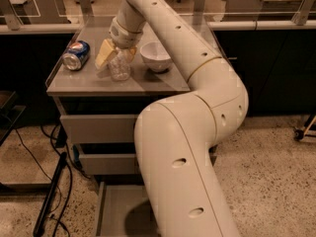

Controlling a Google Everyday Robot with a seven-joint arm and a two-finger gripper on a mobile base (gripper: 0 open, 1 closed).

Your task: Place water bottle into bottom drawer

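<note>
The water bottle (120, 68) lies on its side on the grey cabinet top (163, 85), in the upper left of the frame. It is well above the bottom drawer (114, 209) and not in it. The gripper (118, 53) sits right over the bottle's upper part, at the end of the arm's wrist. It is not yet clamped on the bottle, only set loosely around it.

A blue soda can (76, 55) lies on its side to the left of the bottle, near the left edge of the top. A white bowl (156, 57) stands just right of the bottle, apart from it.

Below the top, two grey drawer fronts (96, 128) are stacked one over the other. The bottom drawer is pulled out at the lower edge of the frame, showing a flat grey floor. The arm covers its right side.

The big cream arm (187, 147) fills the middle of the frame, rising from the bottom edge, bending at right and reaching back to the upper left. Black cables (49, 201) trail over the speckled floor (269, 172) at lower left.
</note>
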